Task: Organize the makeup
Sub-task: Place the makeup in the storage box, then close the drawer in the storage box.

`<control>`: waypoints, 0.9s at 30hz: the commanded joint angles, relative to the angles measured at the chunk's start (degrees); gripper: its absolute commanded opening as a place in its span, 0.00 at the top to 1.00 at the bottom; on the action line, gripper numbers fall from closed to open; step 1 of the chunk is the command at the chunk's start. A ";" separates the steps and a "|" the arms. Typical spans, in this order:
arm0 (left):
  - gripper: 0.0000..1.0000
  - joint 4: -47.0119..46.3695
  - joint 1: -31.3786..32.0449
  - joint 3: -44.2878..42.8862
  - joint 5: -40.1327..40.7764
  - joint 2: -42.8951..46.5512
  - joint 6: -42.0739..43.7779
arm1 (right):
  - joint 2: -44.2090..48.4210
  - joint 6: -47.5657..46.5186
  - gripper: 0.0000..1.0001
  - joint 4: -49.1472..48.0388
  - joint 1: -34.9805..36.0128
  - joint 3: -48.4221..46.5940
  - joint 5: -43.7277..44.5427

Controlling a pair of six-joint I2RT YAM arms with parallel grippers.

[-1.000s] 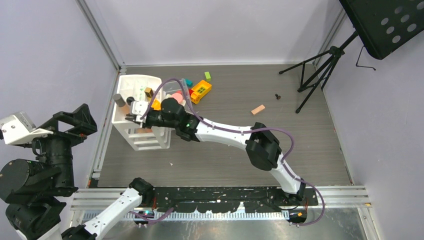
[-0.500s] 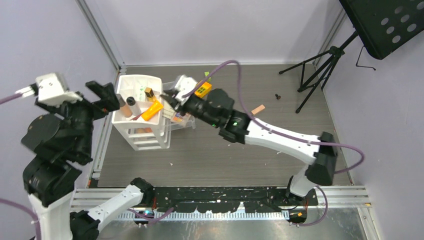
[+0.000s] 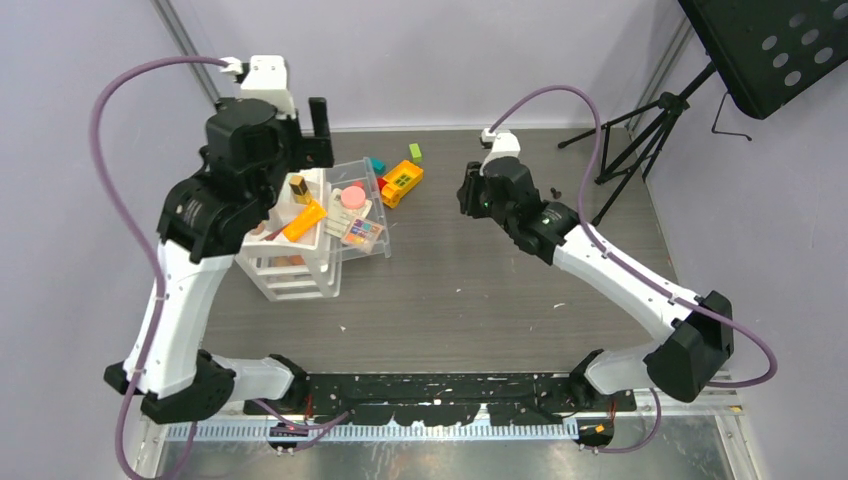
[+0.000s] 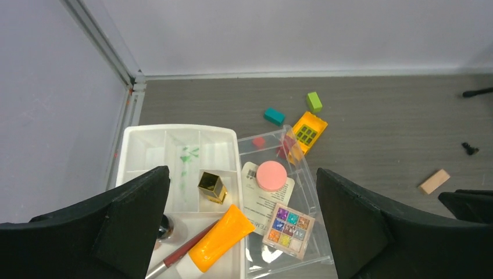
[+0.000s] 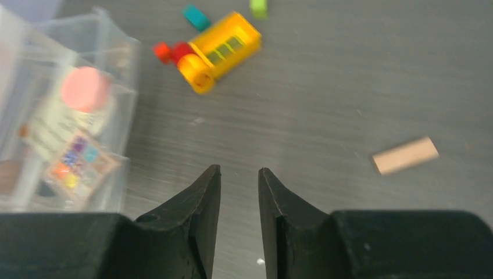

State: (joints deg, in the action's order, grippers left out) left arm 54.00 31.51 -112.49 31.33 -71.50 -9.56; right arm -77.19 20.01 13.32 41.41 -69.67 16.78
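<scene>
My left gripper (image 4: 241,174) (image 3: 288,150) hangs wide open and empty above the white organizer (image 4: 174,136). In the organizer lie an orange tube (image 4: 224,237) (image 3: 305,220), a gold-black lipstick (image 4: 211,186) (image 3: 298,187) and a red pencil (image 4: 180,256). The clear tray (image 4: 314,197) beside it holds a pink compact (image 4: 271,175) (image 5: 85,88) and an eyeshadow palette (image 4: 289,229) (image 3: 362,232). My right gripper (image 5: 239,170) (image 3: 468,195) hovers over bare table, narrowly open with nothing between its fingers. A beige block (image 5: 405,155) (image 3: 516,219) lies on the table to its right.
A yellow-and-red toy brick (image 3: 400,182) (image 5: 218,51), a teal block (image 4: 273,116) and a green block (image 4: 314,102) sit behind the clear tray. A black tripod (image 3: 630,140) stands at the back right, with a small black part (image 3: 554,191) on the table near it.
My right gripper left the orange tube in the organizer, pulled back right to mid-table and opened a little. My left arm swung up from the left to over the organizer.
</scene>
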 commanded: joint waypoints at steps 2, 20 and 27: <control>0.00 1.91 0.13 -3.45 -2.83 -2.85 2.49 | -3.97 10.19 0.58 17.71 -5.24 -3.68 -1.20; 0.00 3.84 -6.83 -2.27 -0.62 -3.35 1.83 | -21.41 9.71 0.39 24.43 -7.03 -17.39 -12.37; 0.00 3.84 -7.34 0.67 4.92 0.47 2.12 | -21.39 8.86 0.39 22.79 -7.01 -17.79 -14.42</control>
State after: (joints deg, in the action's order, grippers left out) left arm 58.30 24.60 -113.38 32.01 -74.78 -7.79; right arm -101.41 29.15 39.77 34.28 -87.09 4.21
